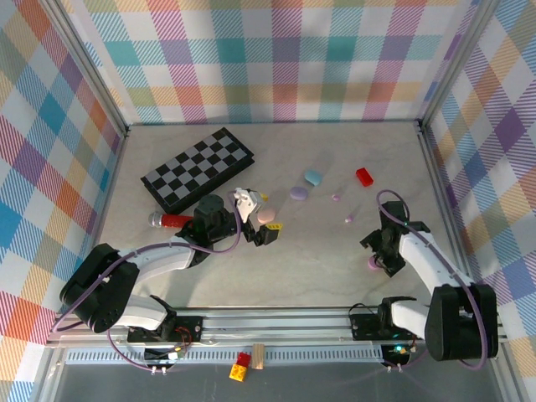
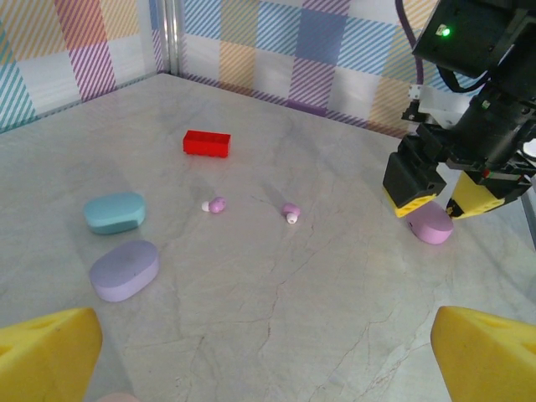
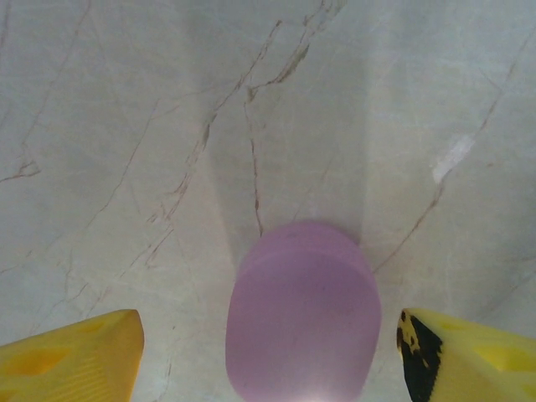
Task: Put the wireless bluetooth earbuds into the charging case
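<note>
Right hand (image 2: 442, 205), unclenched, straddles a pink case (image 3: 301, 322); two earbuds (image 2: 216, 204), purple case (image 2: 124, 270), teal case (image 2: 114, 212), red block (image 2: 207, 143) lie nearby. Left hand (image 2: 268, 352) released.

Pink case (image 3: 301, 318); red block (image 2: 207, 143)

Pink case (image 2: 431, 226) partly hidden behind right gripper (image 2: 442, 205); earbuds (image 1: 337, 198) mere specks overhead.

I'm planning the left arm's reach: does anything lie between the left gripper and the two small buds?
Nothing visible does: bare table runs from the left gripper to both buds. The purple case lies off to the side.
</note>
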Action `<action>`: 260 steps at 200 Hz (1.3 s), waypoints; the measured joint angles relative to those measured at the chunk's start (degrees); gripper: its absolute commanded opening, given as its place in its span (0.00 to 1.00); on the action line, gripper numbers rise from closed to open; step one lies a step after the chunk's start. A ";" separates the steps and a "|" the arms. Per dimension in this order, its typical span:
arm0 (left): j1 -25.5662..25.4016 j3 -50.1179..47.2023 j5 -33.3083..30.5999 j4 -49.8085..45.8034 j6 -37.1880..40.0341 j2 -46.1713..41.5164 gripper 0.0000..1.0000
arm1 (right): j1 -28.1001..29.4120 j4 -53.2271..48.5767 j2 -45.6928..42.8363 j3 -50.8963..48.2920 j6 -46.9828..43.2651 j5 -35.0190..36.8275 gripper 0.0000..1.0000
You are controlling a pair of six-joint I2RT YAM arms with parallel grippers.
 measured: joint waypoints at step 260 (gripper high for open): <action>-0.31 0.00 0.07 0.07 -0.37 0.66 1.00 | -4.63 3.13 4.61 0.37 -10.23 -8.00 0.43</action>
